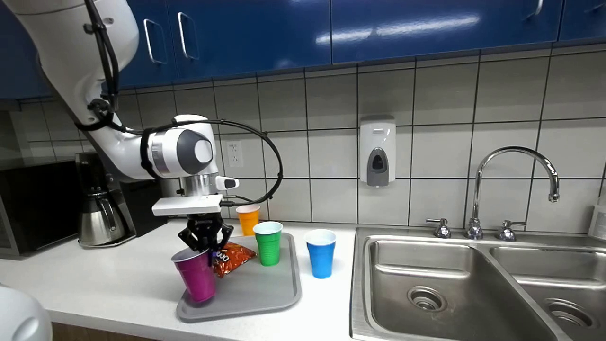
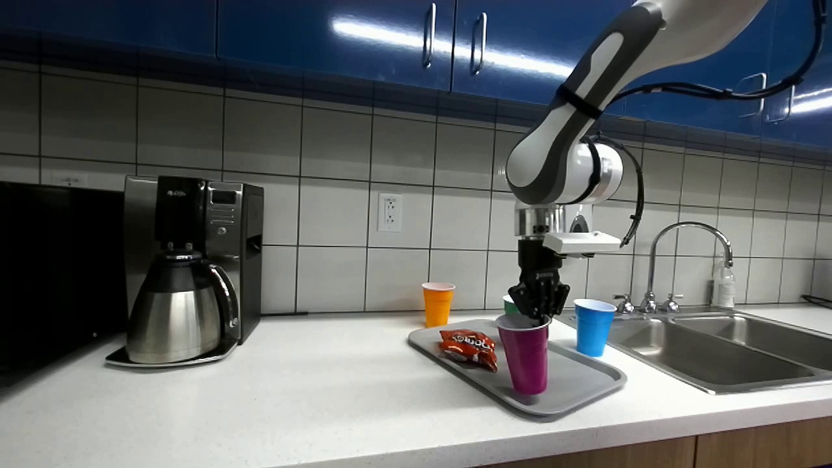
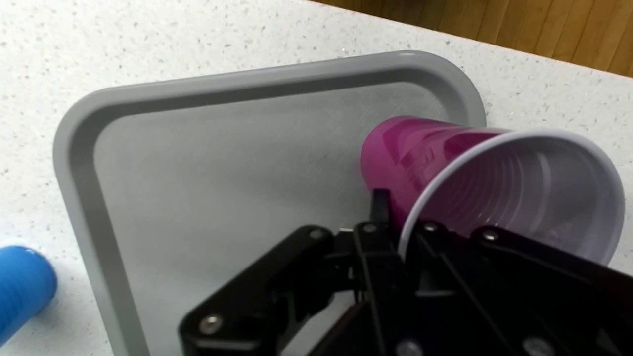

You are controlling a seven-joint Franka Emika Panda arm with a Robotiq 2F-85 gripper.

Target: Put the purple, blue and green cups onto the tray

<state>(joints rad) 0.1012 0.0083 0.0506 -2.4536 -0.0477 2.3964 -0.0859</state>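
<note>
The purple cup is at the front corner of the grey tray, slightly tilted. It also shows in an exterior view and the wrist view. My gripper is shut on its rim, one finger inside and one outside. I cannot tell whether the cup's base touches the tray. The green cup stands upright on the tray; in an exterior view it is mostly hidden behind the gripper. The blue cup stands on the counter beside the tray, towards the sink.
A red chips bag lies on the tray. An orange cup stands on the counter behind the tray. The sink lies beyond the blue cup. A coffee maker with a steel carafe stands at the opposite end.
</note>
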